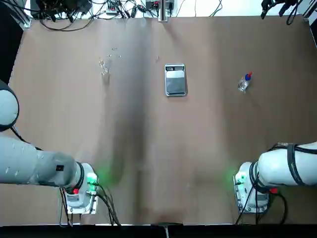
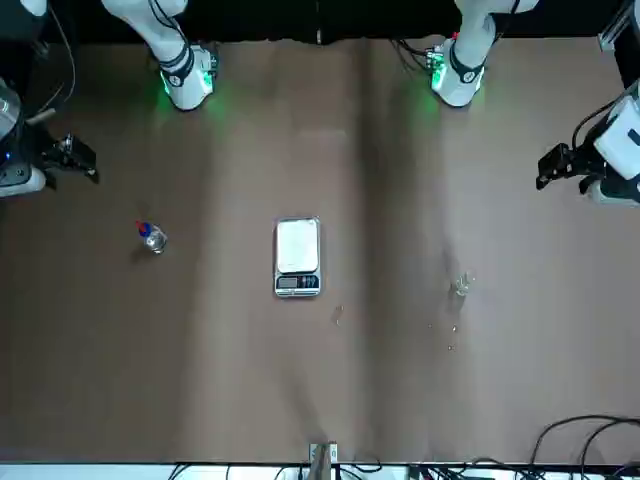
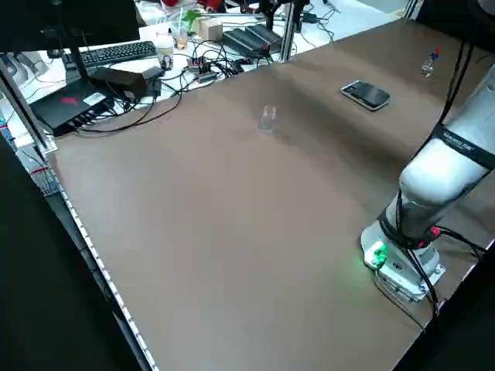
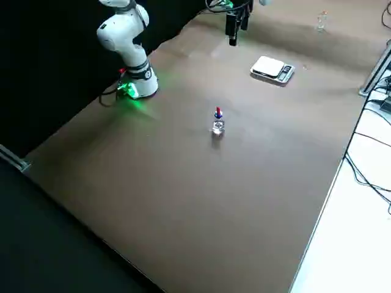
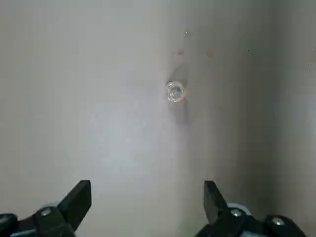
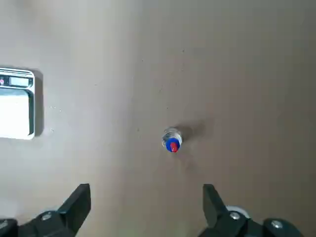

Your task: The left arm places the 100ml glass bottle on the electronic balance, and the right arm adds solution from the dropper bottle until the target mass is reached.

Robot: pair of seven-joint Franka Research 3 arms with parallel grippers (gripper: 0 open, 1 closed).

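The clear 100ml glass bottle [image 1: 104, 66] stands upright on the brown table, left of the electronic balance [image 1: 175, 79]. The balance's steel plate is bare. To the right of the balance stands the dropper bottle [image 1: 244, 83], with a blue collar and red tip. My left gripper [image 5: 146, 202] hangs open high above the glass bottle [image 5: 175, 92], holding nothing. High over the dropper bottle [image 6: 172, 140], my right gripper [image 6: 146, 202] is also open and empty, and the balance [image 6: 17, 102] shows off to one side. Both grippers show at the front view's side edges, the left gripper [image 2: 552, 168] and the right gripper [image 2: 82, 162].
Both arm bases glow green at the near table edge, the left base [image 1: 81, 191] and the right base [image 1: 250, 186]. Cables [image 1: 89, 10] and gear lie beyond the far edge. A keyboard [image 3: 116, 52] and boxes sit on a side desk.
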